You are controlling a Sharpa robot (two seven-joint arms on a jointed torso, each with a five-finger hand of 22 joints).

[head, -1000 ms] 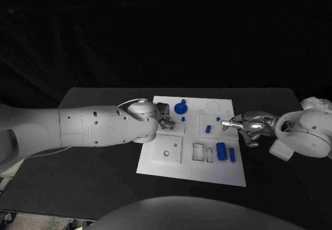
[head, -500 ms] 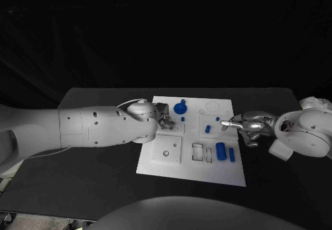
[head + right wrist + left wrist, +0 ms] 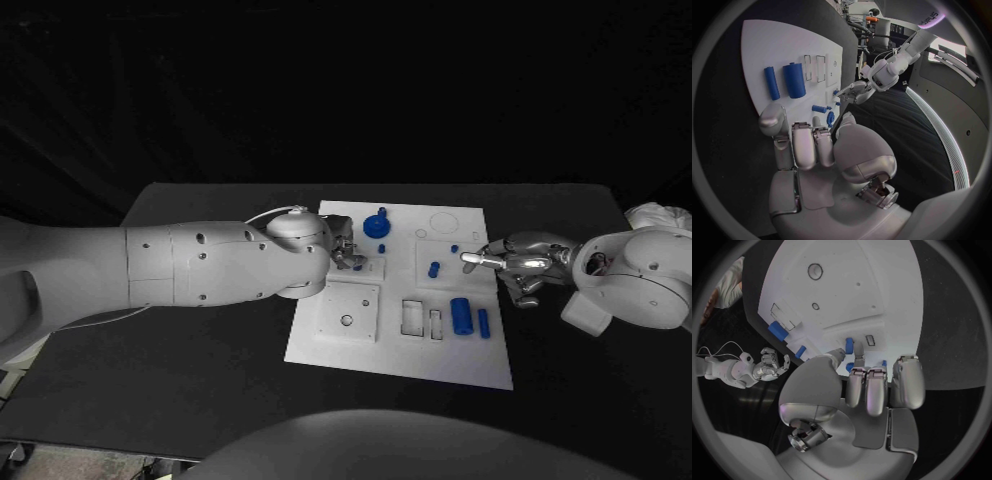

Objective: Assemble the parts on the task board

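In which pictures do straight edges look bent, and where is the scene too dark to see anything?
Left wrist view: the fisheye lens bends the white board edges into curves; a dark frame surrounds the circle. Right wrist view: same bending of the board's edges, behind the right robot hand. Head view: edges stay straight; everything beyond the black table is dark, while the board is brightly lit.

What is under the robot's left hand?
Under the left hand is the white task board, with a small blue peg by its fingertips. The board directly beneath the palm is covered.
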